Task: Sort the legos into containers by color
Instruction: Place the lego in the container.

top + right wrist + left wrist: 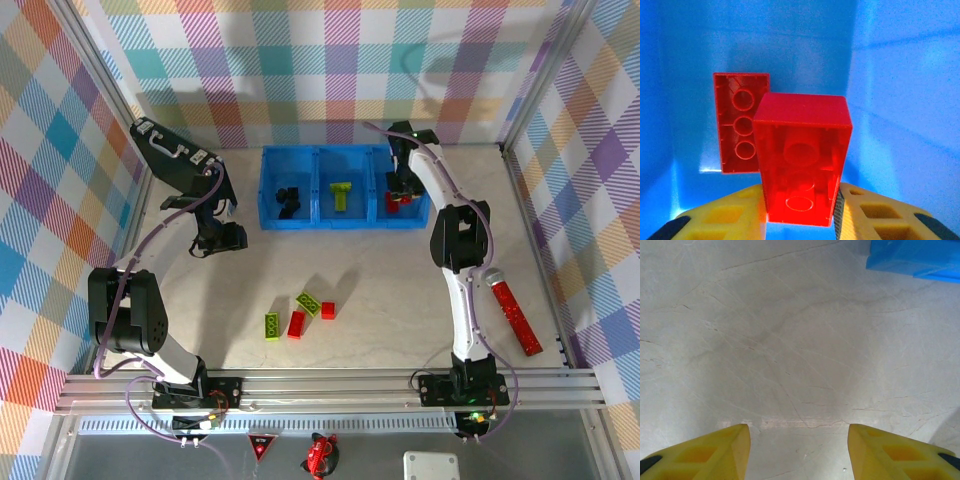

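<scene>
Marbled tabletop, blue tray, plaid walls

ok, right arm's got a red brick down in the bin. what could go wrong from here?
1. The right gripper pinches the red brick by one end only; it may swing or slip before release.
2. It hangs right by a second brick in the tray; dropped, it could bounce off that.
3. The loose bricks lie close together; a pick may knock a neighbour.
</scene>
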`<state>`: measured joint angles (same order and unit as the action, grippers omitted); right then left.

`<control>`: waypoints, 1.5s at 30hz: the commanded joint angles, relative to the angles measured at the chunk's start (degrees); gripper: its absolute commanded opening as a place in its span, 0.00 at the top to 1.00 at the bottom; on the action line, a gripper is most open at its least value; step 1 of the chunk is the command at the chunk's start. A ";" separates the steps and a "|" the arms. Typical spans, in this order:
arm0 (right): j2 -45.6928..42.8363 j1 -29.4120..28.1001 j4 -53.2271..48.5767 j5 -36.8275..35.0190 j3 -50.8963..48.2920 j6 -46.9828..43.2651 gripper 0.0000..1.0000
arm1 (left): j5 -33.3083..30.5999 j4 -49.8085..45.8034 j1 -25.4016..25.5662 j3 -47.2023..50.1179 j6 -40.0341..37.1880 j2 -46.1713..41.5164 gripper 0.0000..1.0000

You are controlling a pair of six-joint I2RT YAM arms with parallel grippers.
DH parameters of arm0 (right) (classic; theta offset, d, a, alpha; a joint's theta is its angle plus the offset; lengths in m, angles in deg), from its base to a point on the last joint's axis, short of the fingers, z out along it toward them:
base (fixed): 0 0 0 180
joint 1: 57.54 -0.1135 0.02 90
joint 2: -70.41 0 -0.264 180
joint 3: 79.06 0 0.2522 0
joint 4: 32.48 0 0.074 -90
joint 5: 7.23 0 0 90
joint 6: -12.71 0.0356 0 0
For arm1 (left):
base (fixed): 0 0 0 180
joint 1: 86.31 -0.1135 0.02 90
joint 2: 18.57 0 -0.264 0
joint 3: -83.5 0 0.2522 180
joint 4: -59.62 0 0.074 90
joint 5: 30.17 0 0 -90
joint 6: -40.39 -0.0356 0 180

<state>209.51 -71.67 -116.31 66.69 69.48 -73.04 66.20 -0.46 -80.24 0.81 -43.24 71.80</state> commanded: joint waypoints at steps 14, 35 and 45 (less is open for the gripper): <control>3.50 0.36 1.07 -0.10 1.52 -0.15 0.53 | -1.48 -0.87 -0.62 -0.96 -0.92 -0.54 0.46; -15.15 -0.09 3.38 8.56 -15.55 7.32 0.53 | 0.85 -0.31 -0.62 -0.27 -0.40 -0.90 0.46; -31.52 -1.59 11.57 15.41 -36.69 11.68 0.53 | 1.58 -2.51 2.84 -0.76 2.36 -1.76 0.46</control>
<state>182.52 -72.46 -107.81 78.50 36.15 -63.92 67.16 -0.59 -79.19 0.83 -42.39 71.80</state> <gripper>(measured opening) 0.474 0.542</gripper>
